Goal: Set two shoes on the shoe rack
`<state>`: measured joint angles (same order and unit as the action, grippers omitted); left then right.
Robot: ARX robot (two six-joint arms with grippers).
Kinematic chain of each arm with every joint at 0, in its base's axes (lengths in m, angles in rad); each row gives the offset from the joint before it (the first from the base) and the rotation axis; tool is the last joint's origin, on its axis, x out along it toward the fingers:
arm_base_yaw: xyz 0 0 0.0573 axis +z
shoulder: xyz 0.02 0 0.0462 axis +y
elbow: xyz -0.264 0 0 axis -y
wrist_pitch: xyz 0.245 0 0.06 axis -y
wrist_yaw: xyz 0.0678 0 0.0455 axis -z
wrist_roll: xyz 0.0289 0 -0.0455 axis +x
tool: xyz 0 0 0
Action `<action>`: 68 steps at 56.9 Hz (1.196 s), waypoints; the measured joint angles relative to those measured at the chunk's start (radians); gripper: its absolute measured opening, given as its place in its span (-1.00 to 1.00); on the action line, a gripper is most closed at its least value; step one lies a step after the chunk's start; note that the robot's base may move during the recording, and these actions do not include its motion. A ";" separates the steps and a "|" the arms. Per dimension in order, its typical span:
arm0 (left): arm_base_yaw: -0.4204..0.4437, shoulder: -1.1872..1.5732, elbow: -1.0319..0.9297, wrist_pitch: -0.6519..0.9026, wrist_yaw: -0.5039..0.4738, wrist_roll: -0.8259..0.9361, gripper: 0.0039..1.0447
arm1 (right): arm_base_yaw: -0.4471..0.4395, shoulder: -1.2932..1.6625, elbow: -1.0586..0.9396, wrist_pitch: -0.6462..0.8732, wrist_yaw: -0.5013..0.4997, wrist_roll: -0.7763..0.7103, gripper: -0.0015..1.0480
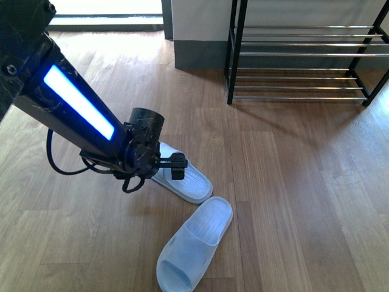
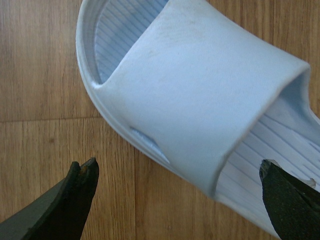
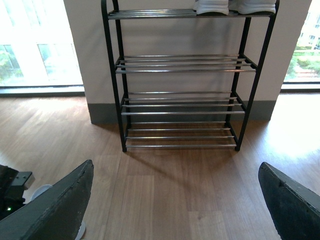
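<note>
Left gripper (image 2: 177,167) hangs over the far slide (image 1: 188,179) on the open floor (image 1: 292,170), jaws spread wide either side of its strap, gripping nothing. The second slide (image 1: 194,246) lies just beside it, nearer the robot. Rightward, the shoe rack (image 1: 304,53) stands at the floor's far edge, with white-soled shoes (image 3: 235,6) on top. Right gripper (image 3: 175,165) gapes empty. Neither slide is racked, so I'd say it's barely begun.

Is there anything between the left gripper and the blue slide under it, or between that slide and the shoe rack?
Nothing visible. The open left gripper hangs directly above the slide, with only air between them. From the slide to the shoe rack there is only bare wooden floor.
</note>
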<state>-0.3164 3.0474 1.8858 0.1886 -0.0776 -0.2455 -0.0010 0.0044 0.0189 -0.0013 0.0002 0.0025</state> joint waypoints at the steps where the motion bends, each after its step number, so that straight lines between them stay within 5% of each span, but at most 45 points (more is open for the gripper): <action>1: 0.000 0.003 0.007 0.000 -0.002 0.001 0.83 | 0.000 0.000 0.000 0.000 0.000 0.000 0.82; 20: -0.001 0.096 0.113 0.025 -0.169 0.170 0.81 | 0.000 0.000 0.000 0.000 0.000 0.000 0.82; 29: 0.022 0.107 0.115 0.030 -0.213 0.212 0.16 | 0.000 0.000 0.000 0.000 0.000 0.000 0.82; 53: 0.076 0.034 -0.038 0.051 -0.265 0.170 -0.97 | 0.000 0.000 0.000 0.000 0.000 0.000 0.82; 68: 0.135 -0.381 -0.468 0.140 -0.222 0.060 -0.97 | 0.000 0.000 0.000 0.000 0.000 0.000 0.82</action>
<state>-0.1818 2.6659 1.4181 0.3286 -0.2996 -0.1852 -0.0010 0.0044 0.0189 -0.0013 -0.0002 0.0029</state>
